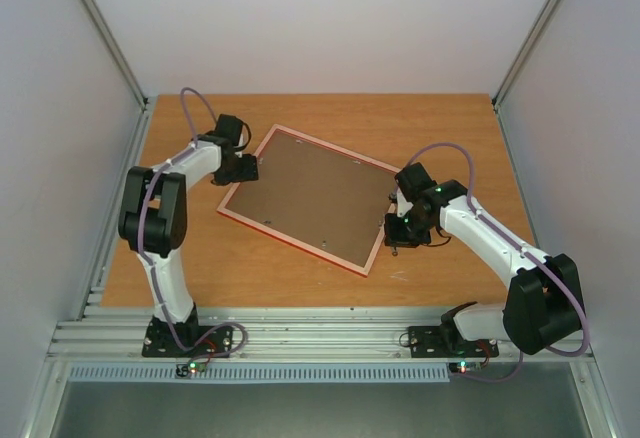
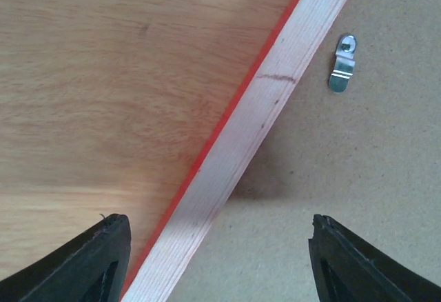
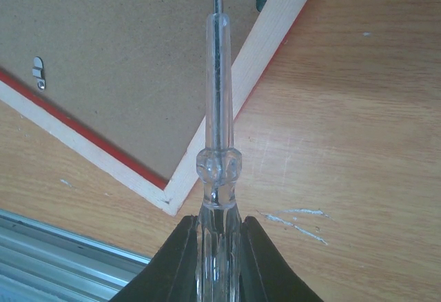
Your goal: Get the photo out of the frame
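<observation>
The frame [image 2: 241, 136] has a bright red outer edge and a pale, fine-grained wood back. The backing board [image 1: 310, 198] inside it is plain dull brown, faintly speckled. The table [image 1: 450, 128] is orange-brown with flowing wood grain. The clip [image 2: 342, 63], upper right in the left wrist view, is shiny silver. The screwdriver [image 3: 219, 129] has a clear handle and a grey shaft.

a wooden surface [image 1: 300, 286] enclosed by plain white walls [image 1: 330, 18], a ribbed metal rail [image 1: 330, 343] along its near edge, evenly lit.
</observation>
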Available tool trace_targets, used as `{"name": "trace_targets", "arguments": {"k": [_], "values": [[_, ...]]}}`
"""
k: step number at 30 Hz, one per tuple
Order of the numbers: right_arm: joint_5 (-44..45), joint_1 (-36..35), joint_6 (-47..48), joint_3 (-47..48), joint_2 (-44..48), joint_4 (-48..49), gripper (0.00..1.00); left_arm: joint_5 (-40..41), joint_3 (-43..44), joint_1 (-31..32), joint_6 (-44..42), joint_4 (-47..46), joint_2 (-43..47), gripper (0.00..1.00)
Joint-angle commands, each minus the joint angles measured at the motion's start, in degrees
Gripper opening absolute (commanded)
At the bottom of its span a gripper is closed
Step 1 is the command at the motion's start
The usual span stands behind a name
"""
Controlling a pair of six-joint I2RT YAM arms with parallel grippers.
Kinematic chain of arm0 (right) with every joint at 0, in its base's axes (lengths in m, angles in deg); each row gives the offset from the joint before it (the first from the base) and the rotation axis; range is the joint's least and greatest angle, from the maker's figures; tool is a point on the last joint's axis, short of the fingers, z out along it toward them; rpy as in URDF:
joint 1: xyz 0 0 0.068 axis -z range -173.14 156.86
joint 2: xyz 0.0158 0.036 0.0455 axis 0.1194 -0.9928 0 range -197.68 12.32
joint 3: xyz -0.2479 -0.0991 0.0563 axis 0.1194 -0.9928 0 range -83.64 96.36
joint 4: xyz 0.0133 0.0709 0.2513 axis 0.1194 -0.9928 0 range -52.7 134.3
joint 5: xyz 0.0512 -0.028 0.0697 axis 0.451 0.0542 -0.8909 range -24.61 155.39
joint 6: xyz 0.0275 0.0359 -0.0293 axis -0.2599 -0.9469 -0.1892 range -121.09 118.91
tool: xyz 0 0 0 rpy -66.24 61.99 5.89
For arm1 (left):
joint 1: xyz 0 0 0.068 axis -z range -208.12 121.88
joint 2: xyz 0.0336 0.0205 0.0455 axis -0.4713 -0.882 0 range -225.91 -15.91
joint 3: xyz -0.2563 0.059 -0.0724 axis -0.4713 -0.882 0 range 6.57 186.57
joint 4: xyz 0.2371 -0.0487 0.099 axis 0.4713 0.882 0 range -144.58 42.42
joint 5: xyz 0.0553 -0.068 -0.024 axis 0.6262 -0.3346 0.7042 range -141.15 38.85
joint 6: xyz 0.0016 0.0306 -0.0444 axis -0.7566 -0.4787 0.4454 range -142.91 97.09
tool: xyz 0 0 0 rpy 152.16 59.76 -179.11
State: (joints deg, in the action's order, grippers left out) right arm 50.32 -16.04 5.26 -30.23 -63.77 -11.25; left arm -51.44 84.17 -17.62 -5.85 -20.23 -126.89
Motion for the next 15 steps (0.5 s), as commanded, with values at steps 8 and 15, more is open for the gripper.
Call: {"name": "trace_targets", "arguments": {"k": [8,15], "values": [[-0.27,-0.48,0.43,1.52,0.52,-0.44,0.01,-2.9,2.28,-1.49,-0.54,0.56,-2.76,0.61],[-0.39,-0.48,0.42,1.35,0.64,-0.35,0.01,-3.24,1.31,-2.08,0.11,1.19,-2.35,0.5]]}}
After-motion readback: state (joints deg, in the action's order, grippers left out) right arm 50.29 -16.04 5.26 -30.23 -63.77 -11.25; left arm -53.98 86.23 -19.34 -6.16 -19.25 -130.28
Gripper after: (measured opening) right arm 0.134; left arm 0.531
